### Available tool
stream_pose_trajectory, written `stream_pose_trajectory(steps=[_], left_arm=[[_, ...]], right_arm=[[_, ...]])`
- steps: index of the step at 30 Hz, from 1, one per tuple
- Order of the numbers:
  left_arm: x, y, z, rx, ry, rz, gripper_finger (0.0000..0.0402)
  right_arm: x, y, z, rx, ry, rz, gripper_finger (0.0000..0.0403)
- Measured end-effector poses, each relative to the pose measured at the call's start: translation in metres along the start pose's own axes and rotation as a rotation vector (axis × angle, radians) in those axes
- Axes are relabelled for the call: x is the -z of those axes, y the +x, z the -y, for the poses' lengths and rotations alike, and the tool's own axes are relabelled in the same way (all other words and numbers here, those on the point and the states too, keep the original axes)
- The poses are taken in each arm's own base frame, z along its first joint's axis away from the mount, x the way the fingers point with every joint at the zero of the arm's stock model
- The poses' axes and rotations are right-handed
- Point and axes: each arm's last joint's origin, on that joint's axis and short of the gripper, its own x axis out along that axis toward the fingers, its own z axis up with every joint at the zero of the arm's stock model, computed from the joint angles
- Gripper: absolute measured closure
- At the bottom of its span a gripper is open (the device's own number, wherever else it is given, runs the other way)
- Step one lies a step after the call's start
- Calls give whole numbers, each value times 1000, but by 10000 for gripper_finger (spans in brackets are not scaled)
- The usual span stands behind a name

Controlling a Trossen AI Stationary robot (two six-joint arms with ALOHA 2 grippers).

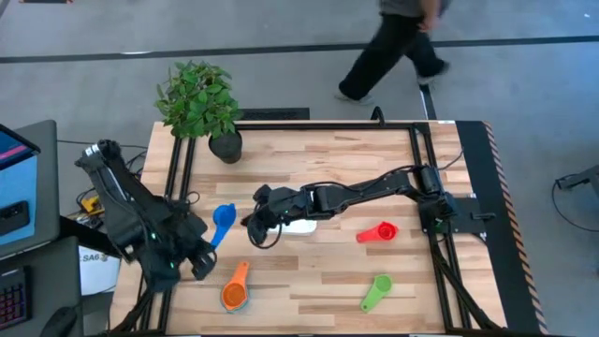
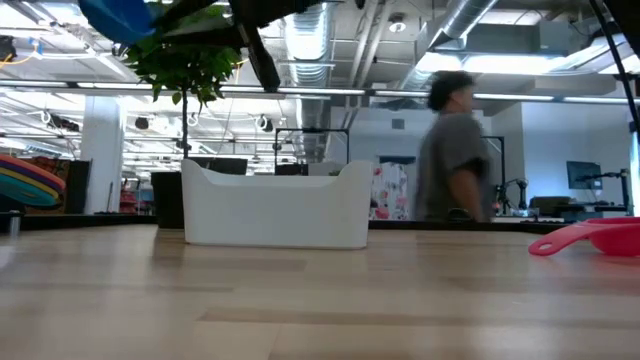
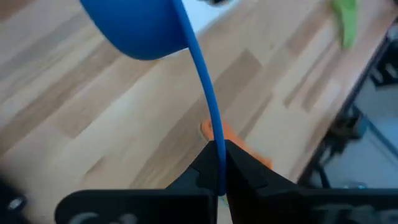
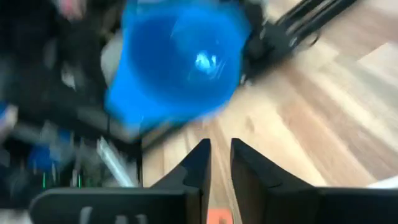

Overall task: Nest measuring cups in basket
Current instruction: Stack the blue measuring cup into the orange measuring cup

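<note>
Counting five smooth plastic scoop cups near the white rounded basket: blue cup to its left, pinched by its flat handle in the left gripper; red cup, green cup, orange cup and the teal cup under it lying loose. Right gripper, slightly parted, hovers empty beside the basket.

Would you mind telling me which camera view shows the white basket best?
The low view: the basket stands whole and unobstructed on the table. In the high view the right arm covers most of it; the left wrist view catches only a white corner; the right wrist view also shows only a corner.
</note>
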Motion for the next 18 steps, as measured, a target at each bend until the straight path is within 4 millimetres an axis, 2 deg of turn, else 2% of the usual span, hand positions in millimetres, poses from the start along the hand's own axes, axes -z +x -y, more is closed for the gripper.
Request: stream_pose_trajectory(steps=[5, 8, 10, 14, 18], left_arm=[[-20, -18, -13, 94, -15, -106, 401], [-32, -25, -16, 167, -62, -141, 401], [-38, -28, -16, 211, -86, -171, 401], [-49, -27, -10, 317, -109, -252, 401], [-59, -23, -2, 406, -89, -293, 401]], right_arm=[[-3, -13, -11, -25, -206, -27, 296], [-8, -20, -23, 15, -393, 70, 290], [-8, -29, -32, 70, -537, 107, 286], [-9, -32, -47, 102, -838, 210, 271], [-12, -36, -61, 103, -977, 243, 248]])
